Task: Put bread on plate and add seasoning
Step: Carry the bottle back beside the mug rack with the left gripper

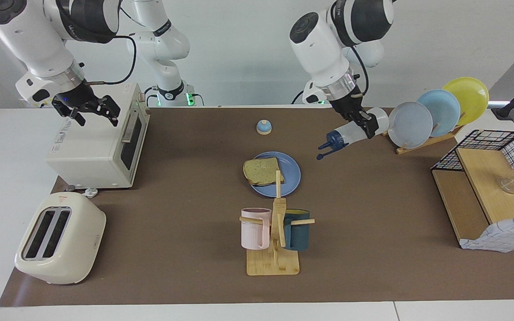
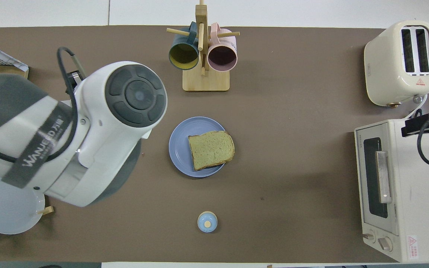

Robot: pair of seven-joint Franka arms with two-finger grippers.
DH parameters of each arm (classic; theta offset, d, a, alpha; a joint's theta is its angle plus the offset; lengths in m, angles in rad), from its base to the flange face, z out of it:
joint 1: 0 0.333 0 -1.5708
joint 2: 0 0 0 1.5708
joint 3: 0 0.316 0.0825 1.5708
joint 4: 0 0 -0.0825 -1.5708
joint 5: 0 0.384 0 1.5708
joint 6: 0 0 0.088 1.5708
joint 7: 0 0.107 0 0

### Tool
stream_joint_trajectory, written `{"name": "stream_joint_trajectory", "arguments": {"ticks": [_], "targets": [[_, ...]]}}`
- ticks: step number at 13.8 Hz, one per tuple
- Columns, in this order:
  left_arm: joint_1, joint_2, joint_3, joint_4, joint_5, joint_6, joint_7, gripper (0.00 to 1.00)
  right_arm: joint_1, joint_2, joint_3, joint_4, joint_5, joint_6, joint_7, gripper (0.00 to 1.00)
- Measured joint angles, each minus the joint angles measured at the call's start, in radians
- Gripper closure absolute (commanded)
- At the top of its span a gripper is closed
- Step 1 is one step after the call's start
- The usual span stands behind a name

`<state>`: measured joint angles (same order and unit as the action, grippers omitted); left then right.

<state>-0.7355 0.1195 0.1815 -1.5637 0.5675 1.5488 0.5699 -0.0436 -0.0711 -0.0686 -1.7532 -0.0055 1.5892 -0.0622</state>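
On the tabletop, seen from the facing camera and reading from its left edge: a cream two-slot toaster [image 1: 60, 238] and a white toaster oven [image 1: 98, 138], over which the waiting right gripper [image 1: 88, 111] hovers, its jaws wide and holding nothing. At centre, the bread [image 1: 263, 171] lies flat on the blue plate [image 1: 290, 176], overhanging the rim toward the right arm's end; a service bell [image 1: 263, 127] sits nearer the robots and a wooden mug rack [image 1: 275, 236] farther off. The first half of the job looks done. Next, the left gripper [image 1: 364, 124] holds the seasoning bottle [image 1: 353, 131] aloft, jaws clamped on its body, dark nozzle tilted down toward the plate but over bare mat beside the dish rack [image 1: 435, 113], not over the bread. From overhead, the left arm's bulk hides most of the gripper and bottle.
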Motion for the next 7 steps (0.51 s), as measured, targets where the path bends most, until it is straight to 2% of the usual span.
{"name": "stream_joint_trajectory", "arguments": {"ticks": [7], "targets": [[0.129, -0.013, 0.000, -0.073, -0.217, 0.247, -0.119, 1.00, 0.000, 0.000, 0.000, 0.000, 0.000, 0.000, 0.000, 0.00]]}}
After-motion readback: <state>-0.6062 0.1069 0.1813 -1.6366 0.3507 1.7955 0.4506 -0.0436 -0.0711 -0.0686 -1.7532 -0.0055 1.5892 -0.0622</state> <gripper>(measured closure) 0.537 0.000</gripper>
